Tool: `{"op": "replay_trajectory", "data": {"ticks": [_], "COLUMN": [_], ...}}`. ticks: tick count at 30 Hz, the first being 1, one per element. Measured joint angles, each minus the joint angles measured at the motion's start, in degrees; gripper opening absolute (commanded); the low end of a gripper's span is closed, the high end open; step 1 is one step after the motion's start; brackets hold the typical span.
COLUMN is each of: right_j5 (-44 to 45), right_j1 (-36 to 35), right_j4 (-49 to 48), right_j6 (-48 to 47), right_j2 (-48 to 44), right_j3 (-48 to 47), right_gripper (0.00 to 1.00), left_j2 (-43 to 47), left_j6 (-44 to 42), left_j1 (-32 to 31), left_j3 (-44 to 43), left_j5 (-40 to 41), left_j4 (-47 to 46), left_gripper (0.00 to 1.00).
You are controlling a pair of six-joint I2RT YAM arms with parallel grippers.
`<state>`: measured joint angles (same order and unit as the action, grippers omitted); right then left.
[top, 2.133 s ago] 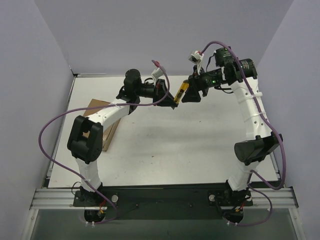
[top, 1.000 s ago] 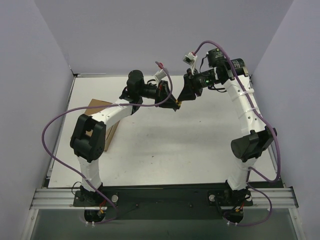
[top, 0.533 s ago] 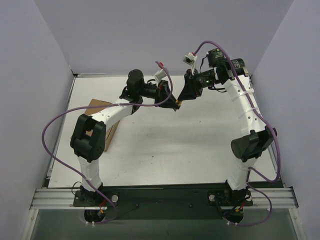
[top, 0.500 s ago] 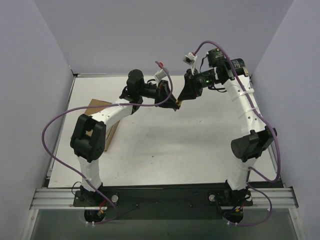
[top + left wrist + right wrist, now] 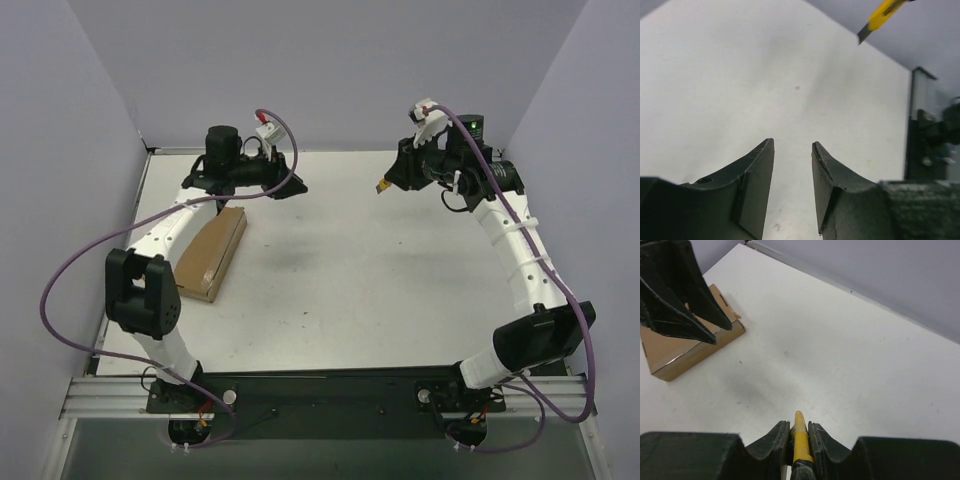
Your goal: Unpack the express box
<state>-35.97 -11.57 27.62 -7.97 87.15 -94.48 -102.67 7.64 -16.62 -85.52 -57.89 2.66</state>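
The express box point(image 5: 210, 255) is a flat brown cardboard mailer lying shut at the table's left side. It also shows in the right wrist view point(image 5: 687, 347). My left gripper point(image 5: 293, 186) is open and empty, raised just right of the box's far end, its fingers point(image 5: 757, 165) spread over bare table. My right gripper point(image 5: 395, 177) hovers at the far right-centre, shut on a small yellow-handled tool point(image 5: 800, 435). The tool's tip point(image 5: 382, 186) points left toward the left gripper. The tool shows at the top of the left wrist view point(image 5: 881, 12).
The white table point(image 5: 350, 290) has grey walls on three sides. Purple cables loop off both arms. The left gripper's dark fingers point(image 5: 677, 295) hang over the box in the right wrist view. The arm bases sit on a black rail point(image 5: 320, 395) at the near edge.
Both grippers met at the yellow tool at the far centre. Now the left gripper has let go and swung back left, uncovering the box. The right gripper has drawn right with the tool.
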Motion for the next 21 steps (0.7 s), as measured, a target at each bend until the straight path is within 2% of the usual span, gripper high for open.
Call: {"op": "replay_trajectory", "data": {"ticks": [3,6,9,13,15,21], "right_j5": [6.8,10.4,8.5,1.8,-0.2,-3.7], "right_j1": [-2.9,-4.2,-2.3,1.6,2.8,2.8], "right_j4": [-4.4,-6.3,-8.1,-10.2,-10.0,-6.9], "right_j6": [1.2,3.3,9.7,19.3,21.1,21.3], "right_j2": [-0.8,-0.8,-0.4,2.8,5.2,9.1], "right_j3": [1.0,1.2,1.3,-0.4,-2.2,-7.2], "right_gripper": [0.00,0.00,0.00,0.00,0.00,0.00], "left_j2": [5.5,11.3,13.7,12.4,11.8,8.8], "left_j6": [-9.9,-17.3,-20.9,-22.9,-23.4,-23.6], "left_j1": [1.3,4.0,12.1,25.0,27.8,31.3], "left_j3": [0.0,1.6,2.0,2.1,3.1,6.6], "left_j5": [12.1,24.0,31.8,41.5,46.1,54.3], "left_j4": [10.5,16.9,22.0,28.4,30.2,32.9], "left_gripper": [0.34,0.00,0.00,0.00,0.00,0.00]}}
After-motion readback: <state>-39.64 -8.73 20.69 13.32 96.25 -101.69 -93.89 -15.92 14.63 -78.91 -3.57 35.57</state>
